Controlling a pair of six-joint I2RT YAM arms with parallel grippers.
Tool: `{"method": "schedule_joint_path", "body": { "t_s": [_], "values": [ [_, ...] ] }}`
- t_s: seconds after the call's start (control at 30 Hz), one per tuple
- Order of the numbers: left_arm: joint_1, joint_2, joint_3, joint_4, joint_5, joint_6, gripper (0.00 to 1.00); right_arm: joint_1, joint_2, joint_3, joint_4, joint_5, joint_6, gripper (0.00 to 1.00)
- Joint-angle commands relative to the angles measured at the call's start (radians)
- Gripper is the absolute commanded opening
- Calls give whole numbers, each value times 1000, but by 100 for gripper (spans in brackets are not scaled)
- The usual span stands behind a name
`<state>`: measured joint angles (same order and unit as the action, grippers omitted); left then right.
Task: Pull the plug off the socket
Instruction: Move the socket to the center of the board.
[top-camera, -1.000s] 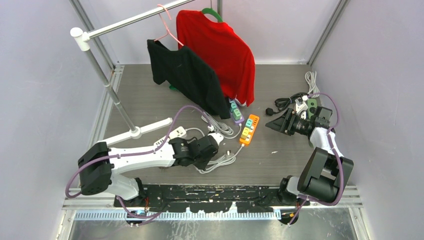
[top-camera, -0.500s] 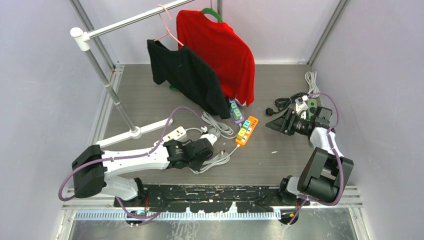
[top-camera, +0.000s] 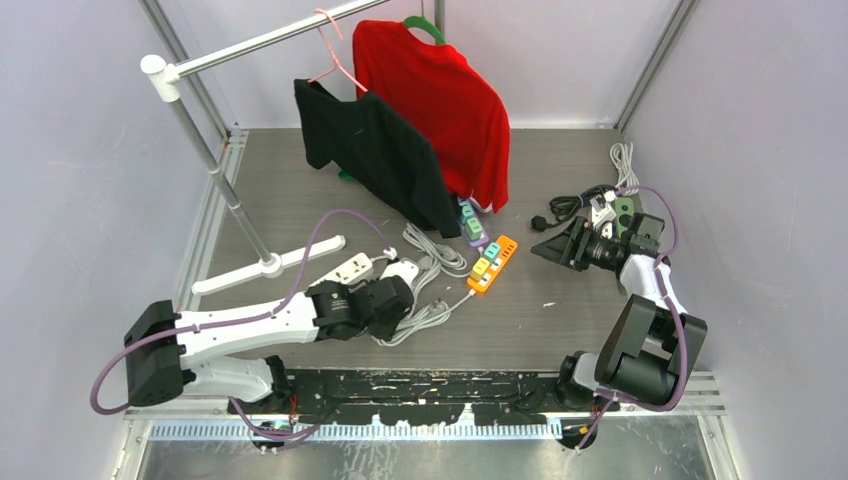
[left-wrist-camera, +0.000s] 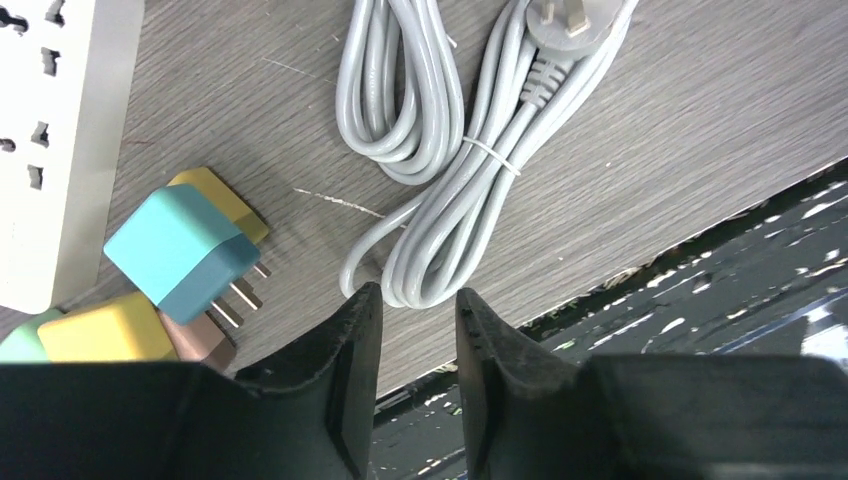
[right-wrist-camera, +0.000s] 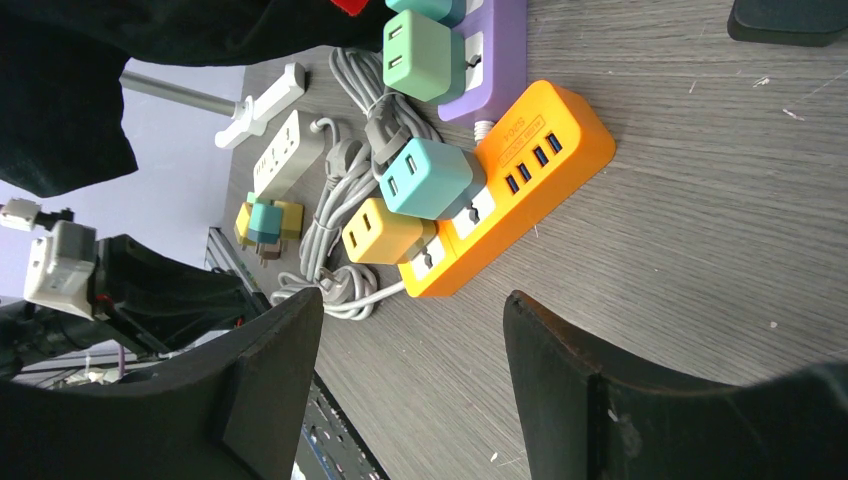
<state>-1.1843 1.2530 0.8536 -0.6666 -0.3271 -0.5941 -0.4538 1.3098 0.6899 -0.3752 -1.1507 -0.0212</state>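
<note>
The left hand (left-wrist-camera: 417, 303) sits low over the counter (left-wrist-camera: 700, 130). Its two dark fingers (left-wrist-camera: 352, 372) are parted by a narrow gap, and nothing is held between them. Just past the fingertips lies a tied bundle of grey cable (left-wrist-camera: 440, 190), with its own plug head (left-wrist-camera: 565, 25) at the end farthest from the hand.

Off to one side of the fingers, in the wrist view, a small heap of loose plugs rests on the counter. A loose teal plug (left-wrist-camera: 180, 250) lies uppermost, out of any socket, its bare prongs angled back toward the hand. Yellow, brown and green ones are packed against it. The white power strip (left-wrist-camera: 50, 150) lies just beyond the heap, flat on the counter, with the teal plug just beside its edge.

The right hand (right-wrist-camera: 410, 310) is well apart from the left one, across the counter. Its fingers stand wide apart and hold nothing. Ahead of it lies the orange power strip (right-wrist-camera: 545, 150), with a seated teal plug (right-wrist-camera: 430, 178) and a seated yellow plug (right-wrist-camera: 385, 232) pushed into its sockets. Beyond that is a purple power strip (right-wrist-camera: 500, 60) carrying a green plug (right-wrist-camera: 420, 55).

Farthest out, seen from above, a black garment (top-camera: 375, 150) and a red sweater (top-camera: 440, 100) hang from a rail (top-camera: 260, 42).
</note>
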Motion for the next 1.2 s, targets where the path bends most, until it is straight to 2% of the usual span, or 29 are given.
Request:
{"method": "schedule_joint_path", "body": {
  "t_s": [0.0,0.2,0.43,0.67,0.93,1.17],
  "values": [
    [-1,-72,-1,6,-49,-33,38,-5,2,20,13,-28,-11,72],
    [-2,-131,-1,57,-42,-30,46,-4,4,20,12,-30,-10,72],
    [-1,-212,-16,231,-33,-9,49,-4,8,21,14,-30,-9,72],
    [-1,-232,-54,429,-32,-6,63,-4,7,20,13,-32,-8,72],
    [0,-151,-31,537,-6,-14,71,-4,6,20,15,-30,-8,72],
    [4,5,89,482,34,12,72,-5,6,20,16,-30,-6,72]
  ]
}}
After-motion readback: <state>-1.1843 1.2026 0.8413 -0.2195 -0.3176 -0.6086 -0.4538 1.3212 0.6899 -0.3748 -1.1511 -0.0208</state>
